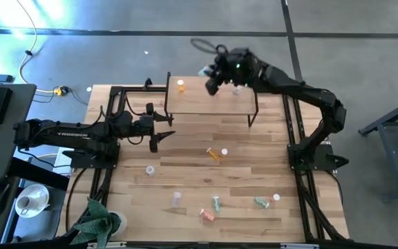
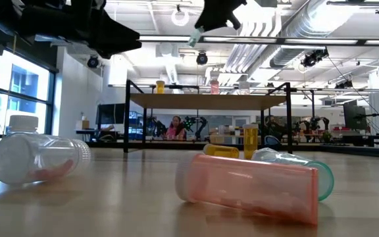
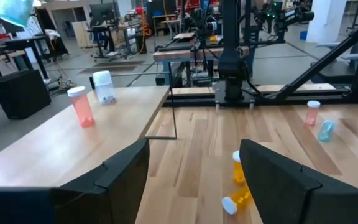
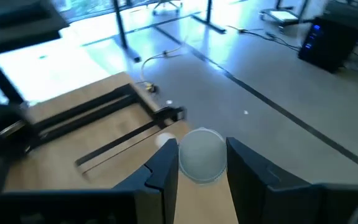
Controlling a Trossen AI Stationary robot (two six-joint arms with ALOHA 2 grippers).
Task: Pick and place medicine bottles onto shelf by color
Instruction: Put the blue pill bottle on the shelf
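Observation:
The shelf (image 1: 216, 104) stands at the table's far edge. On it stand an orange bottle (image 1: 180, 86), a pink bottle (image 3: 81, 106) and a clear bottle (image 3: 103, 87). My right gripper (image 1: 213, 81) is above the shelf's far side, shut on a green-blue bottle (image 2: 195, 36). My left gripper (image 1: 159, 133) is open and empty above the table, left of the shelf. One orange bottle lies on its side mid-table and another stands beside it. More bottles, green (image 1: 216, 203), pink (image 1: 206, 215) and clear (image 1: 150, 169), lie toward the near edge. My right gripper pinches the green-blue bottle between its two fingers; the bottle's round pale end (image 4: 201, 155) faces the wrist camera. The fingers lie on its two sides (image 4: 182, 163). The bottle is lifted clear above the shelf and juts out tilted below the gripper (image 2: 195, 36).
The shelf's black legs (image 1: 253, 117) stand on the tabletop. Black frame rails (image 1: 112, 104) run along the table's left and right sides. A green bottle (image 1: 262, 203) lies and a white-capped pink bottle stands near the right edge. A green cloth (image 1: 99, 221) hangs at the near left corner.

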